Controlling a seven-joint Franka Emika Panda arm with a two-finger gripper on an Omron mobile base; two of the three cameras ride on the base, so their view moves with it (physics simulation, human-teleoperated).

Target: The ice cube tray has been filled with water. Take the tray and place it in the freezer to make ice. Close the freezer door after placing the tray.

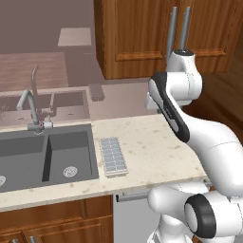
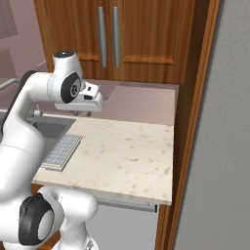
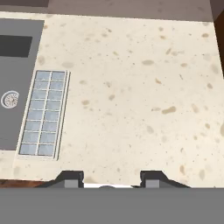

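Observation:
The ice cube tray (image 1: 112,156) (image 2: 62,151) (image 3: 43,113) lies flat on the speckled counter, its long side right against the sink's edge. It is pale grey-blue with a grid of small cells. My gripper (image 3: 113,178) (image 2: 83,111) hangs above the middle of the counter, pointing down, to the right of the tray and well clear of it. Its two fingertips stand apart with nothing between them, so it is open. The freezer and the freezer door are out of view.
A dark double sink (image 1: 47,156) with a faucet (image 1: 31,107) sits left of the tray. Wooden wall cabinets (image 2: 107,39) hang behind the counter. A tall grey panel (image 2: 219,146) rises past a wooden post at the counter's right end. A grey appliance front (image 1: 133,213) sits under the counter.

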